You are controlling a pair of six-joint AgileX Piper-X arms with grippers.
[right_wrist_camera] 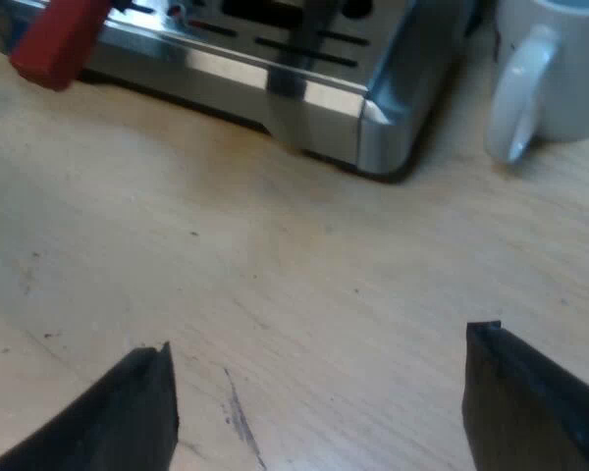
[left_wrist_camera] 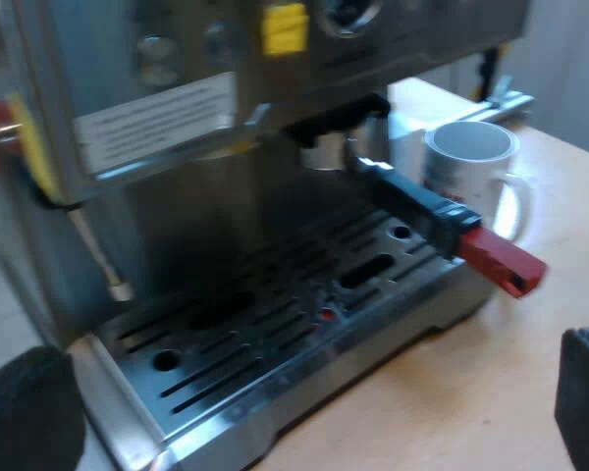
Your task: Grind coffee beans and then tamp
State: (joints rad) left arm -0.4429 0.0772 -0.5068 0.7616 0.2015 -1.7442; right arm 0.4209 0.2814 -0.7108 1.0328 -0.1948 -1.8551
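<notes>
Left wrist view had the holder point(left_wrist_camera: 326, 147) locked into the espresso machine point(left_wrist_camera: 157, 108), its handle point(left_wrist_camera: 422, 208) running out toward the mug point(left_wrist_camera: 471, 162). Left gripper point(left_wrist_camera: 304, 397) and right gripper point(right_wrist_camera: 322, 345) both gaped empty (the right, I'd judge, nearer the red end point(right_wrist_camera: 57, 37)).

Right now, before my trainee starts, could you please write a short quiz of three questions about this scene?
1. True or false: the metal holder is locked into the front of the espresso machine.
2. What stands on the table beside the machine? A) a blue tamper B) a white mug C) a measuring glass
3. Fill the gap: the jaws of the right gripper stand ____ over the table.
Key: 1 true; 2 B; 3 open.
</notes>
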